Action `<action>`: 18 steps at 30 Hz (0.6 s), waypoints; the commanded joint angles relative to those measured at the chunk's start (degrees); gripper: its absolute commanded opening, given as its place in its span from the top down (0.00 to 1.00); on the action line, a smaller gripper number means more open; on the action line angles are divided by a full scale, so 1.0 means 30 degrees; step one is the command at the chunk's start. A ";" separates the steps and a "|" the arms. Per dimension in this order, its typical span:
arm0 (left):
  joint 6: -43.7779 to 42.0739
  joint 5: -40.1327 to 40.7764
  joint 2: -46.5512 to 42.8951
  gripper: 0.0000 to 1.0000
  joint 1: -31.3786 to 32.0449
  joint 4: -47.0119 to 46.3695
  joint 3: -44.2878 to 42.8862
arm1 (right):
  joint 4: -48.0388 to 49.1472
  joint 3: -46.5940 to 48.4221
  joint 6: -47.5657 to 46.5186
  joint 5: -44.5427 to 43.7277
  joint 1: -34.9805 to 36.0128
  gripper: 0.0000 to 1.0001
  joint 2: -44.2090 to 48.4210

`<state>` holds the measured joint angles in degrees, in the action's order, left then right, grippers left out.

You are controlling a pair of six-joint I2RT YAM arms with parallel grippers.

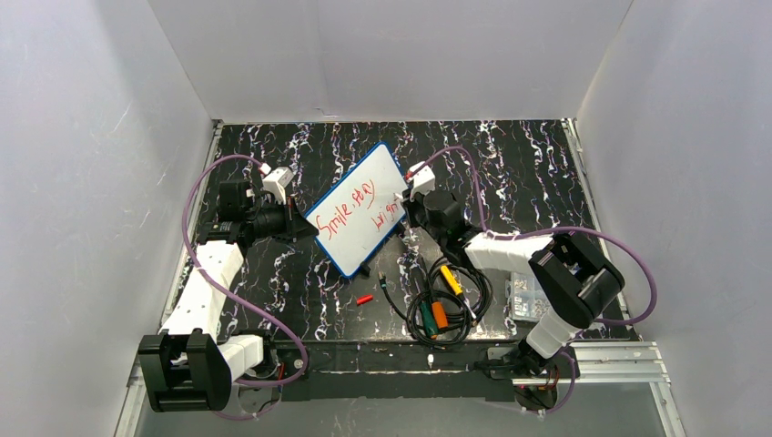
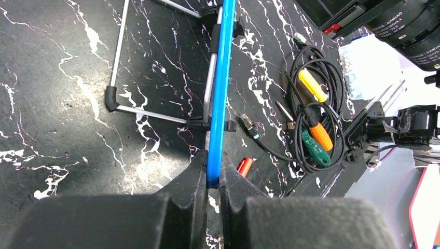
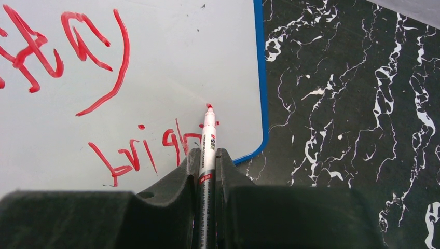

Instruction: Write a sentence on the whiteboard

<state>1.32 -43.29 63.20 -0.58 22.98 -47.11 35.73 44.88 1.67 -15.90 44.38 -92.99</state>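
The whiteboard [image 1: 346, 241] with its blue rim stands tilted on a wire stand [image 2: 155, 114] mid-table. The sentence [image 1: 350, 202] runs across it in red, in two lines. My left gripper [image 1: 308, 225] is shut on the board's left rim; in the left wrist view the blue edge [image 2: 220, 78] sits clamped in that gripper [image 2: 213, 179]. My right gripper [image 1: 408, 209] is shut on a red marker [image 3: 208, 137]. The marker's tip rests at the end of the lower line of the sentence [image 3: 135, 153], near the board's [image 3: 181, 62] corner.
A red marker cap [image 1: 364, 299] lies in front of the board. Beside it is a black cable coil [image 1: 441, 305] with yellow, orange and green-handled tools. A clear bag of small parts [image 1: 523, 296] lies at the right. White walls enclose the table.
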 commanded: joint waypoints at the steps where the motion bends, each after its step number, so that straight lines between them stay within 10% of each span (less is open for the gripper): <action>1: -0.0675 0.0459 0.0088 1.00 0.0222 0.1040 -0.0058 | 0.0433 -0.0484 0.0362 0.0359 0.0069 0.99 0.0231; 18: -0.0675 0.0500 0.0121 1.00 0.0222 0.1040 -0.0057 | 0.0338 -0.1371 0.0849 -0.0115 0.0089 0.99 0.0232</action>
<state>1.34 -43.27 63.20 -0.58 22.98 -47.11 35.64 41.34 3.18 -16.01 44.38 -92.99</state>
